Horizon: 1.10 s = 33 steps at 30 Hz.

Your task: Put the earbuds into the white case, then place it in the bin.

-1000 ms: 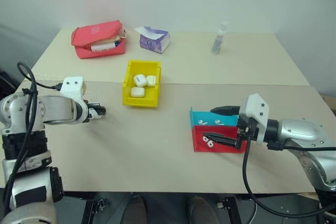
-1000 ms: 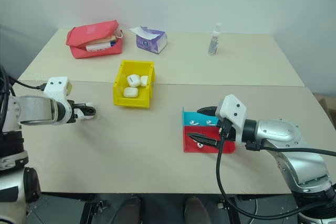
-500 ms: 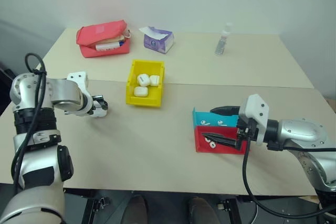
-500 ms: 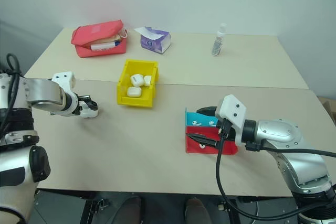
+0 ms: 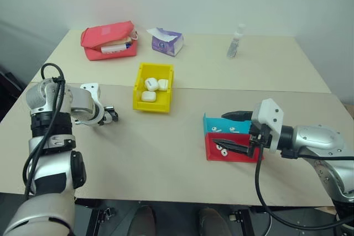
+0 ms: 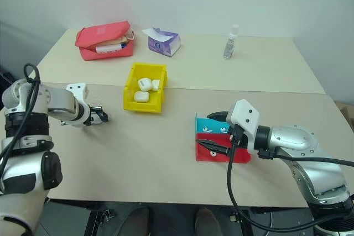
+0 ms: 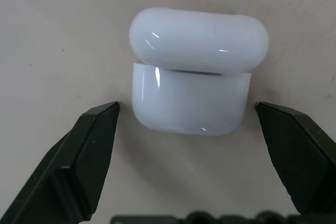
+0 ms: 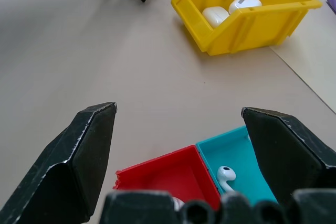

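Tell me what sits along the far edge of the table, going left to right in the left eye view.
Red pouch → purple tissue pack → small clear spray bottle.

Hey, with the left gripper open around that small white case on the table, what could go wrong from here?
The glossy white rounded case lies between the left gripper's open black fingers, its lid slightly ajar. Closing might squeeze the smooth shell out sideways. The tiny white earbuds sit in the blue and red trays, so binning the case now would skip them.
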Available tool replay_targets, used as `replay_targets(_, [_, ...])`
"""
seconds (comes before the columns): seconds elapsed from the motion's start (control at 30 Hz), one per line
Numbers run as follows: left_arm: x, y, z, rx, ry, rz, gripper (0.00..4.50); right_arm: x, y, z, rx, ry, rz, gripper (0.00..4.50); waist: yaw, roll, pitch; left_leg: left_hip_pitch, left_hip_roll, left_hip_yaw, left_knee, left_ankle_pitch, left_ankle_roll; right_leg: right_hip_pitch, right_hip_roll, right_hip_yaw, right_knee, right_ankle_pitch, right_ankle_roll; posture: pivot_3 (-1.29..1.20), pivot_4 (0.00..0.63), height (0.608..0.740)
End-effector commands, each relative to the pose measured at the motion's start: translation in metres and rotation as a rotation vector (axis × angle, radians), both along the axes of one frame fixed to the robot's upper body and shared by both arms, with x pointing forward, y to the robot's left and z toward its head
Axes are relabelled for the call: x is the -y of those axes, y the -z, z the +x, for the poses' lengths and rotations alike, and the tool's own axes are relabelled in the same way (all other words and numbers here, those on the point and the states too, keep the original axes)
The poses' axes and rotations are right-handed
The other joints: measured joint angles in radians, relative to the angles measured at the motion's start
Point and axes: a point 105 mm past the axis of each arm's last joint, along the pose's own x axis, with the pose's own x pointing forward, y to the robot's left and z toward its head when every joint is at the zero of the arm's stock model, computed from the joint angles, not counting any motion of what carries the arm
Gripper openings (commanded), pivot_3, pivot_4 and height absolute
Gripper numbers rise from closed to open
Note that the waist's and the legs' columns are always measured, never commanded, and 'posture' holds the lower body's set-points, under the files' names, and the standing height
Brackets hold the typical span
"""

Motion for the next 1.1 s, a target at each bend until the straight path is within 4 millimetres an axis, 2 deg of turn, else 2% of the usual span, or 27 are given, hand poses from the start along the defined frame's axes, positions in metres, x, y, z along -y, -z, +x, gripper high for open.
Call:
replay_targets(0.03, [-0.001, -0.012, 0.006, 0.055, 0.008, 0.015, 4.5, -0.003, -0.011, -0.004, 0.036, -0.015, 0.012, 4.44, -0.001, 0.0, 0.0, 0.0, 0.0, 0.0, 0.0, 0.0, 0.0, 0.0, 0.0, 0.0, 0.0, 0.0, 0.0, 0.0, 0.15, 0.74])
replay_targets(0.3, [0.001, -0.009, 0.007, 0.044, 0.023, 0.016, 4.5, -0.003, -0.011, -0.006, 0.033, -0.016, 0.011, 4.44, -0.001, 0.0, 0.0, 0.0, 0.0, -0.001, 0.0, 0.0, 0.0, 0.001, 0.0, -0.001, 0.0, 0.0, 0.0, 0.0, 0.15, 0.74])
replay_targets(0.47, [-0.001, -0.008, 0.008, 0.055, 0.025, 0.042, 3.45, -0.002, -0.011, -0.007, 0.034, -0.012, 0.009, 4.5, -0.001, 0.0, 0.0, 0.001, 0.0, -0.002, 0.0, 0.0, 0.0, 0.002, 0.0, -0.002, 0.0, 0.0, 0.0, 0.0, 0.15, 0.74])
replay_targets(0.53, [-0.004, -0.011, 0.008, 0.071, 0.017, 0.054, 2.88, -0.002, -0.011, -0.007, 0.036, -0.01, 0.009, 4.5, -0.001, 0.0, 0.0, 0.001, 0.0, -0.002, 0.0, 0.0, 0.0, 0.002, 0.0, -0.002, 0.0, 0.0, 0.0, 0.0, 0.15, 0.74])
replay_targets(0.67, [-0.014, -0.026, 0.007, 0.164, 0.015, 0.104, 2.79, -0.001, -0.01, -0.007, 0.036, -0.005, 0.007, 4.5, -0.004, 0.0, 0.0, 0.0, 0.0, -0.003, 0.0, 0.0, 0.0, 0.002, 0.0, -0.002, 0.0, 0.0, 0.0, 0.0, 0.15, 0.74])
replay_targets(0.8, [-0.02, -0.051, 0.005, 0.383, 0.049, 0.154, 2.79, 0.001, -0.009, -0.008, 0.033, -0.003, 0.007, 4.5, -0.009, 0.0, 0.0, 0.0, 0.0, -0.003, 0.0, 0.0, 0.0, 0.002, 0.0, -0.002, -0.001, 0.0, 0.0, 0.0, 0.15, 0.74])
replay_targets(0.87, [-0.016, -0.08, 0.003, 0.665, 0.135, 0.224, 2.79, 0.001, -0.008, -0.008, 0.032, -0.004, 0.008, 4.5, -0.014, 0.0, 0.0, 0.0, 0.0, -0.003, 0.0, 0.0, 0.0, 0.002, 0.0, -0.003, 0.0, 0.0, 0.0, 0.0, 0.15, 0.74])
replay_targets(0.93, [-0.001, -0.105, -0.004, 0.943, 0.218, 0.228, 2.79, -0.001, -0.007, -0.007, 0.033, -0.008, 0.013, 4.5, -0.013, 0.0, 0.0, 0.0, 0.0, -0.003, 0.0, 0.001, -0.001, 0.002, -0.001, -0.002, -0.001, 0.0, 0.0, 0.0, 0.15, 0.74])
replay_targets(0.97, [0.004, -0.111, -0.008, 1.024, 0.237, 0.208, 2.79, -0.002, -0.007, -0.007, 0.033, -0.009, 0.016, 4.5, -0.01, 0.0, 0.0, 0.0, 0.0, -0.003, 0.0, 0.001, -0.002, 0.002, -0.001, -0.003, -0.001, 0.0, 0.0, 0.0, 0.15, 0.74])
replay_targets(1.03, [0.022, -0.115, -0.013, 1.103, 0.334, 0.014, 2.79, -0.004, -0.007, -0.007, 0.035, -0.014, 0.019, 4.5, 0.003, 0.0, 0.0, 0.0, 0.0, -0.003, 0.001, 0.001, -0.002, 0.004, -0.001, -0.004, 0.0, 0.0, 0.0, 0.0, 0.15, 0.74])
replay_targets(1.1, [0.054, -0.122, -0.021, 1.184, 0.525, -0.142, 2.79, -0.006, -0.008, -0.007, 0.037, -0.022, 0.022, 4.5, 0.007, 0.0, 0.0, 0.002, 0.0, -0.004, 0.001, 0.001, -0.002, 0.006, -0.001, -0.005, -0.001, 0.0, 0.0, 0.0, 0.15, 0.74])
